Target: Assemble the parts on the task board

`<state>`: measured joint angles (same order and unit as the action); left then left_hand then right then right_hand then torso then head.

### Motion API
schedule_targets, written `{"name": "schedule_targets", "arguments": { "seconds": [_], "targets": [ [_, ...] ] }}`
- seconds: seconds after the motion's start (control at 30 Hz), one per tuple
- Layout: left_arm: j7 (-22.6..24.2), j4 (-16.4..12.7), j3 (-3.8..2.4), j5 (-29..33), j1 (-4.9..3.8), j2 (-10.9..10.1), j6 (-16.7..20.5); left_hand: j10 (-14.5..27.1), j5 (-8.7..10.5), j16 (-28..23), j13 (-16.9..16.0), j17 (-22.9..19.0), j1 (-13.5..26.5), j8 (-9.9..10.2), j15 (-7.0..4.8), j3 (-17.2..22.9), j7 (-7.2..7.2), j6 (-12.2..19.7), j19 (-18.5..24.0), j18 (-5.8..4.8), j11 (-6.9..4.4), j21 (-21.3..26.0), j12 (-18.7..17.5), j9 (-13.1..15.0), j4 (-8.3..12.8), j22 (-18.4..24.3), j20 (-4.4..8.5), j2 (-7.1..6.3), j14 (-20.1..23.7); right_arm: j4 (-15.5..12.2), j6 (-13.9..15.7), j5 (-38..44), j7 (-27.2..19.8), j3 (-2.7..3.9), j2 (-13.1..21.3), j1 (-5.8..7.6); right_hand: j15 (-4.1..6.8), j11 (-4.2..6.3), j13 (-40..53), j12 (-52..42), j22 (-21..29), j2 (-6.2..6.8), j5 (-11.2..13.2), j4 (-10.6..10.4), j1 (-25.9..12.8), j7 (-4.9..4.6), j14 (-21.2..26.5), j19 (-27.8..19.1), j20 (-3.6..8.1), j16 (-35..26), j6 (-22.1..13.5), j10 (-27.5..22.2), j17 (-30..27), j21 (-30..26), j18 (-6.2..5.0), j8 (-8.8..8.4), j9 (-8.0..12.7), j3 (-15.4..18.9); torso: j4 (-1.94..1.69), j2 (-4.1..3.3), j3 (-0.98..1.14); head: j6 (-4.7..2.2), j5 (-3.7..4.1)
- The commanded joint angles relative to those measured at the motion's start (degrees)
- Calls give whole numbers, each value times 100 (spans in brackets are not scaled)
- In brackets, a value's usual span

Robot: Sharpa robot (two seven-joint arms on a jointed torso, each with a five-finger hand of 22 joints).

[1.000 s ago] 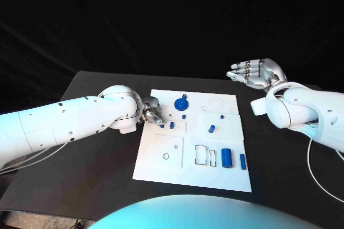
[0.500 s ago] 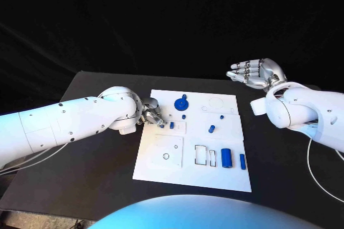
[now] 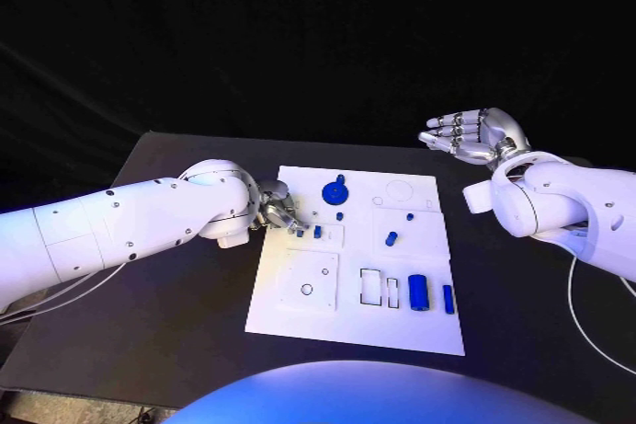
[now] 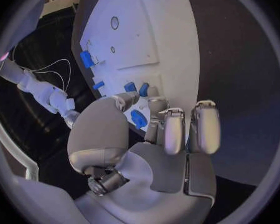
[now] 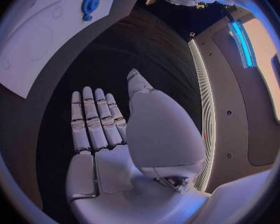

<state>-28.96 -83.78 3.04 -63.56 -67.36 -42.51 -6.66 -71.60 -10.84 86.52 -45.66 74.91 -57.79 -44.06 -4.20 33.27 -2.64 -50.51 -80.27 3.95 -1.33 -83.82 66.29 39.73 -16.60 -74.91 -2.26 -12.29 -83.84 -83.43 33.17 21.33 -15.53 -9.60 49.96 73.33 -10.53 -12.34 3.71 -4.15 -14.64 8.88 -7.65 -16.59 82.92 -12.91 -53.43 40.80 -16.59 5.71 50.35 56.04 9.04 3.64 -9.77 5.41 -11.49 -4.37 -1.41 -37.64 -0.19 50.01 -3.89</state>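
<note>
The white task board (image 3: 351, 327) lies in the middle of the black table. My left hand (image 3: 278, 210) hovers over the board's left edge with its fingers curled, and it holds nothing between thumb and fingers. Just past the fingertips stand two small blue parts (image 3: 309, 231) (image 4: 137, 88). A blue gear (image 3: 335, 194) sits at the board's far side. A blue peg (image 3: 391, 238), a blue cylinder (image 3: 419, 292) and a thin blue bar (image 3: 448, 299) lie to the right. My right hand (image 3: 474, 134) (image 5: 99, 129) is raised, spread and holding nothing, beyond the board's far right corner.
Two rectangular slots (image 3: 380, 288) and a small round hole (image 3: 308, 289) are cut in the board's near half. Bare black table (image 3: 173, 304) runs along both sides of the board. A white cable (image 3: 584, 314) hangs under my right arm.
</note>
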Motion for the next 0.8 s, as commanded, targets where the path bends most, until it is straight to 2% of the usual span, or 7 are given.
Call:
{"name": "schedule_targets", "arguments": {
  "seconds": [0.03,0.5,0.57,0.6,0.67,0.7,0.8],
  "targets": [
    [-4,32,2,58,4,3,1,15,34,14,5,855,70,25,-22,-62,-13,-14,1,-62,11,21,7,5,-5,-62,19,-11,-438,-13,-45,21,-45,1,2,-2,1,-2,-8,36,10,-58,-1,9,-11,-274,-32,-33,-1,-40,31,23,-8,-7,-14,-35,5,27,3,1,-1,-1,-8],
    [456,-39,-95,1374,2,-115,759,422,196,-79,444,693,346,177,63,-918,-121,283,349,47,114,286,-277,48,-17,430,-34,26,-373,-10,-45,21,-47,1,8,-3,-1,-4,-8,37,23,-58,-1,7,-20,-275,-31,-54,-1,-46,30,21,-12,-11,-11,-38,8,30,15,-5,0,-1,27],
    [629,-49,-132,1659,1,-143,926,1275,148,-364,1206,233,186,239,266,-1164,-339,755,1051,239,320,850,-736,53,-30,1367,-183,149,-112,-12,-44,21,-46,1,10,-4,-1,-4,-8,37,23,-58,-1,7,-20,-275,-31,-54,-1,-46,30,21,-12,-11,-11,-38,8,30,14,-2,2,-1,35],
    [747,-54,-153,1790,0,-160,1022,1540,91,-785,1220,-459,54,327,330,-1176,-446,1072,1319,306,418,1090,-770,5,-17,1729,-250,213,225,-16,-43,21,-45,1,14,-4,-1,-4,-8,37,23,-58,-1,7,-20,-275,-31,-54,-1,-46,30,21,-12,-11,-11,-38,8,30,17,-3,3,-1,39],
    [1025,-55,-176,1882,-2,-182,1172,1742,21,-850,1217,-568,-144,343,405,-1151,-537,1280,1332,315,501,1142,-739,-31,7,1769,-306,293,299,-22,-40,21,-43,1,23,-4,-2,-5,-8,37,26,-63,-2,5,-26,-276,-33,-53,-1,-49,30,20,-15,-12,-10,-39,9,30,16,-6,6,-1,57],
    [1188,-55,-185,1876,-3,-189,1240,2209,7,-1156,1277,-1035,-724,456,543,-835,-718,1706,1583,381,662,1398,-812,-157,68,2137,-415,421,603,-24,-39,21,-41,1,26,-4,-2,-5,-8,37,28,-65,-2,6,-27,-276,-34,-51,0,-50,31,20,-16,-12,-9,-39,9,28,17,-5,8,-1,79],
    [1879,-50,-203,1628,-5,-186,1296,2671,9,-1960,1451,-2211,-1431,387,677,-457,-854,1826,2595,632,797,2341,-915,-311,197,3431,-568,284,1483,-26,-38,21,-37,1,33,-4,0,-1,-6,33,45,-81,-5,29,6,-272,-47,-52,0,-57,41,28,-25,-7,-9,-37,12,4,22,-4,9,-1,86]
  ]
}}
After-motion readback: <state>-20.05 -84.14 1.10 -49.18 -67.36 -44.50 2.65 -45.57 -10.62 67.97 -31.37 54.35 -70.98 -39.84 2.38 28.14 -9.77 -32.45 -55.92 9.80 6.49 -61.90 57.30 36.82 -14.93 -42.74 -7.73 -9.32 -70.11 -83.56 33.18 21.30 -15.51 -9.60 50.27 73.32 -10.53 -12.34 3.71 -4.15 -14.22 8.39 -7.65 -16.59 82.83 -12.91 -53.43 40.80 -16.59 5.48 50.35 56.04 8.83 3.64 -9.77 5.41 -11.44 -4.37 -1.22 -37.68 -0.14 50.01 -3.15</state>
